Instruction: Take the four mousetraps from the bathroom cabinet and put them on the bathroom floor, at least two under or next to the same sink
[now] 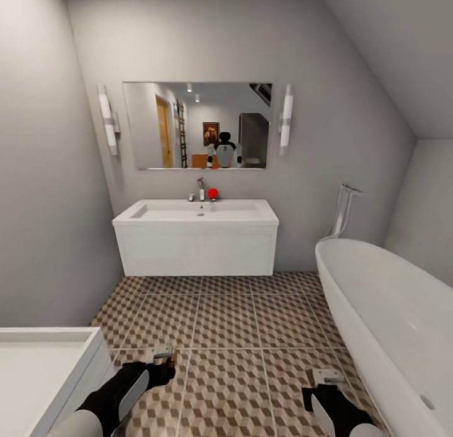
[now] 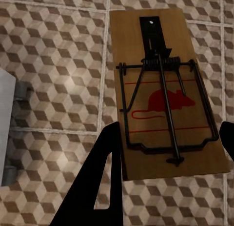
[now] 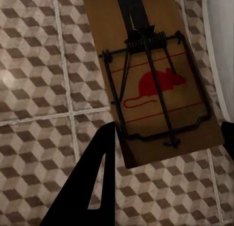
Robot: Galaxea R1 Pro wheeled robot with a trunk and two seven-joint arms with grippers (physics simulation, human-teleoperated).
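Observation:
Each hand carries a mousetrap above the cube-pattern bathroom floor (image 1: 226, 323). In the left wrist view a wooden mousetrap (image 2: 161, 99) with a red mouse print and a wire spring sits between the black fingers (image 2: 105, 153) of my left gripper (image 2: 168, 138), which is shut on it. My right gripper (image 3: 168, 133) is shut on a second mousetrap (image 3: 151, 84) the same way. In the head view the left gripper (image 1: 158, 355) and right gripper (image 1: 327, 379) hang low at the front. The white sink (image 1: 200, 211) on its vanity stands ahead by the far wall. The cabinet is out of direct view.
A rounded white tub (image 1: 390, 311) runs along the right. A white box-shaped unit (image 1: 44, 361) stands close at the lower left, beside my left arm. A mirror (image 1: 196, 125) above the sink reflects the robot. A red object (image 1: 213, 193) sits by the tap (image 1: 200, 188).

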